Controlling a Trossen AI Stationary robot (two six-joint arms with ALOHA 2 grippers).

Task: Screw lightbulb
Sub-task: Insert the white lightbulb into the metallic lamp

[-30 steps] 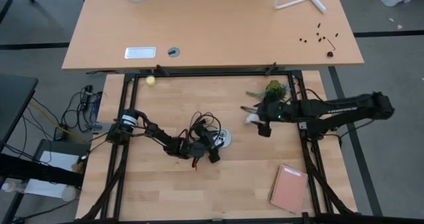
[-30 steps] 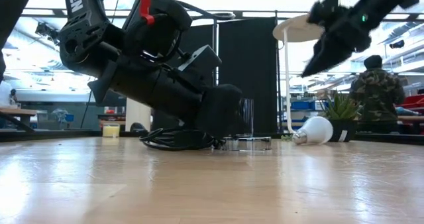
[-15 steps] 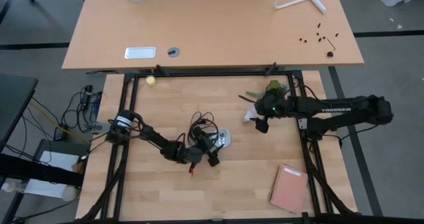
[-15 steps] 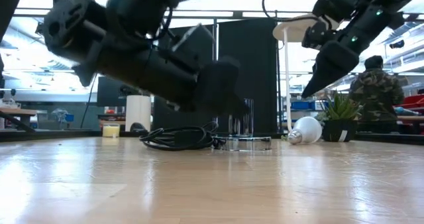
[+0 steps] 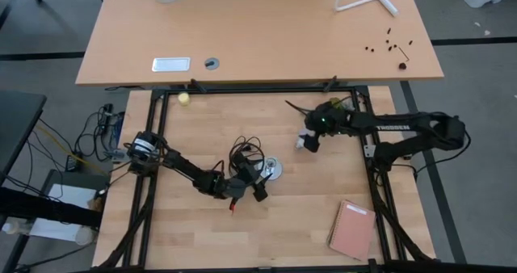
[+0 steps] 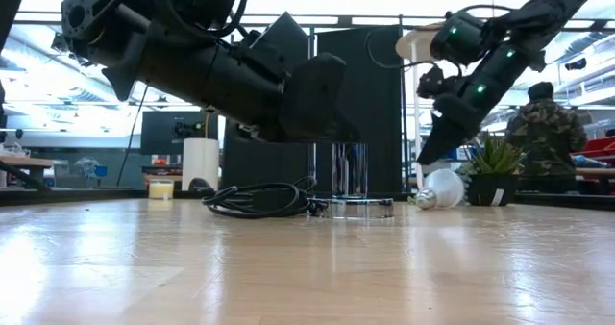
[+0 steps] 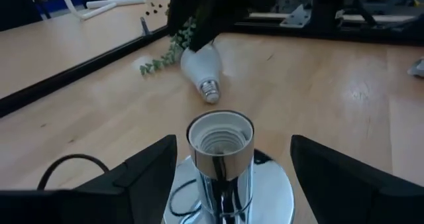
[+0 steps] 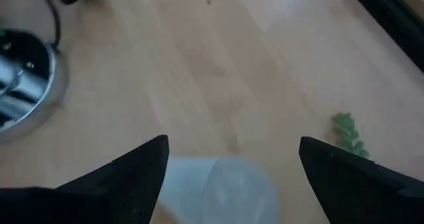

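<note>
The white lightbulb (image 5: pixel 304 143) lies on its side on the table, right of centre, its screw base (image 7: pixel 211 90) pointing toward the socket. It also shows in the low view (image 6: pixel 444 186). My right gripper (image 5: pixel 311 137) hangs open just above the lightbulb (image 8: pixel 225 184), slanting down, one finger on each side and clear of it. The round silver socket (image 5: pixel 275 170) stands upright on its disc (image 6: pixel 357 208). My left gripper (image 7: pixel 232 154) is open, lifted off the table, its fingers on either side of the socket's tube (image 7: pixel 220 139) without touching.
A black cord (image 5: pixel 242 154) coils on the table beside the socket. A green sprig (image 5: pixel 335 107) lies past the bulb, a yellowish candle-like jar at the far left, a pink notebook (image 5: pixel 353 229) at the near right. A person (image 6: pixel 545 137) stands beyond the table.
My right gripper has swung toward the table's far left and come down over the lightbulb, staying open. My left gripper has risen off the table by the socket, staying open.
</note>
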